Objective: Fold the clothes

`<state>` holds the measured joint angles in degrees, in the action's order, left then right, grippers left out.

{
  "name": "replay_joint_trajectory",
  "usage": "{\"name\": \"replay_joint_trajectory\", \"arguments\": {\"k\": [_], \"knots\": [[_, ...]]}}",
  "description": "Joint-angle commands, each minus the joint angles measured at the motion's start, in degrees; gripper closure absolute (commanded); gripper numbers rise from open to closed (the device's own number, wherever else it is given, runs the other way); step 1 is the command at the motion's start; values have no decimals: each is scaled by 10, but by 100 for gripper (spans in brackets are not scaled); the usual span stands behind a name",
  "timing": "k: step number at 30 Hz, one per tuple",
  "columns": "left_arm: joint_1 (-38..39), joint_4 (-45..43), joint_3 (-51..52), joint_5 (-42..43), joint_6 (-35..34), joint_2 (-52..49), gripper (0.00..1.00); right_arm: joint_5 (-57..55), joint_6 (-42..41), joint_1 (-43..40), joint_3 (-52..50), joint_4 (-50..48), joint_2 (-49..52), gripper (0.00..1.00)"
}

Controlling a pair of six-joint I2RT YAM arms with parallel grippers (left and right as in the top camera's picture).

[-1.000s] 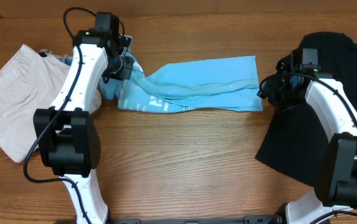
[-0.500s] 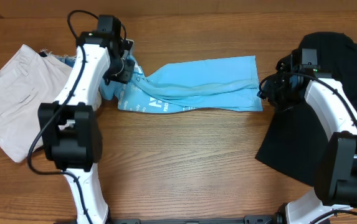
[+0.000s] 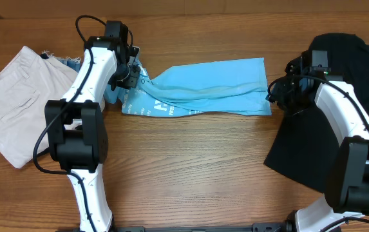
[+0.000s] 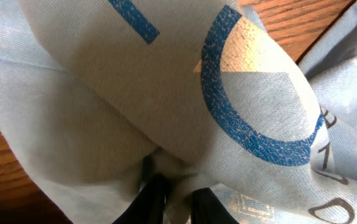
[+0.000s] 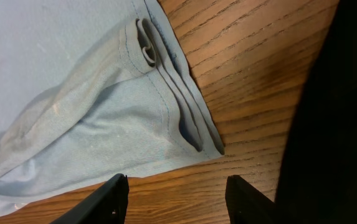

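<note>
The black T-shirt [image 3: 293, 148] lay at the right, waiting. The light blue T-shirt [image 3: 203, 90] lay far-centre, long axis left to right, its bunched end pointing left. In the last second only my left arm shifted slightly and the cloth hardly moved, so I judged it a re-grip. The left gripper [image 4: 172, 196] narrowly pinched a fold. The right gripper [image 5: 177, 186] stood wide and empty over the right hem.

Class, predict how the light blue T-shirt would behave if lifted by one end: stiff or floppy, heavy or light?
Probably floppy: the light blue T-shirt lies in soft wrinkles and bunches at the left gripper. Likely light, since its layered hem looks thin.
</note>
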<state>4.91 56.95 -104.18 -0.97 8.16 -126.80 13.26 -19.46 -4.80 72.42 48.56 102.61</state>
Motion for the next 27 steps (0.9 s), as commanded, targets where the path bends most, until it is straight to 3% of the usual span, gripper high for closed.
{"name": "replay_joint_trajectory", "arguments": {"k": [1, 4, 7, 20, 27], "knots": [[4, -2, -2, -13, 10, 0, 83, -3, -1, -2, 2, -2, 2, 46], [4, -5, -3, -33, 8, 0, 84, -3, -1, -2, 2, -2, 2, 46], [4, -9, -3, -41, 8, 0, 96, -3, -1, -2, 2, -2, 2, 46], [12, 112, -141, -38, -5, 13, 96, 0, -1, 0, -19, -12, 2, 46], [28, 144, -142, -20, 0, 13, 95, 73, -3, 3, -90, -123, 2, 46]]}}
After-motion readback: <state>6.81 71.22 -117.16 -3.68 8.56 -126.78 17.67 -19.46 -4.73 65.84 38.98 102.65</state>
